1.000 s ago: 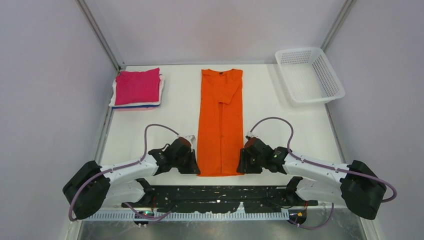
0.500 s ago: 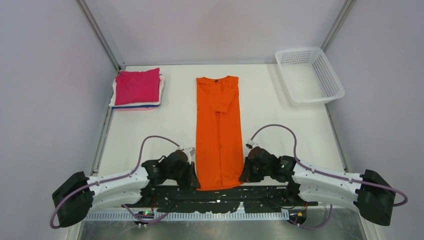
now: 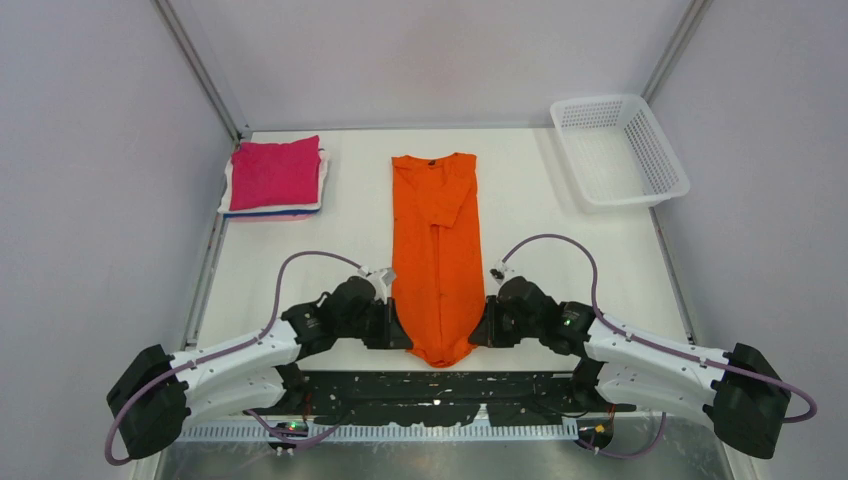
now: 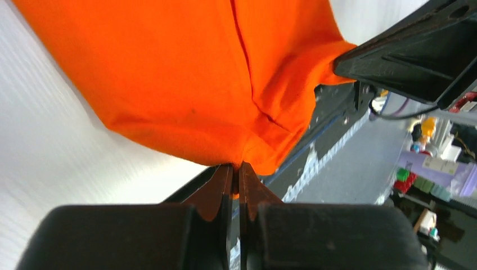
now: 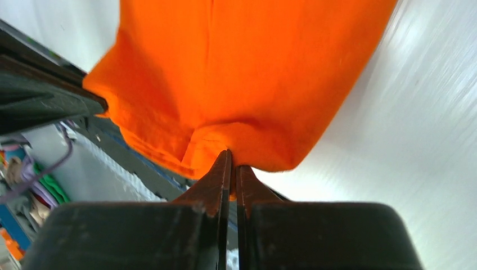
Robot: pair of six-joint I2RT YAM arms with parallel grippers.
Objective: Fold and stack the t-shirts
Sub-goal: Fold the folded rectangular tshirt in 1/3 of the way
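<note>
The left gripper (image 4: 236,166) and right gripper (image 5: 232,160) each pinch a hem corner of the orange shirt (image 3: 437,250); the cloth sags between them.

White plastic lattice basket (image 3: 655,150) at far-right corner of bench (image 3: 300,270), upright, open side up, skewed a bit vs bench edges. Bench top plain white. Black perforated plate (image 3: 440,392) runs along bench near edge; slotted metal rail (image 3: 420,432) just past it, off the bench. Grey wall panels on 3 sides of bench. Alu post (image 3: 200,65) rises from far-left bench corner, 2nd alu post (image 3: 672,45) from far-right. Wrist cams: blurred coloured clutter (image 4: 430,169) beyond bench near edge, more clutter (image 5: 48,185) same side; can't ID items.
</note>
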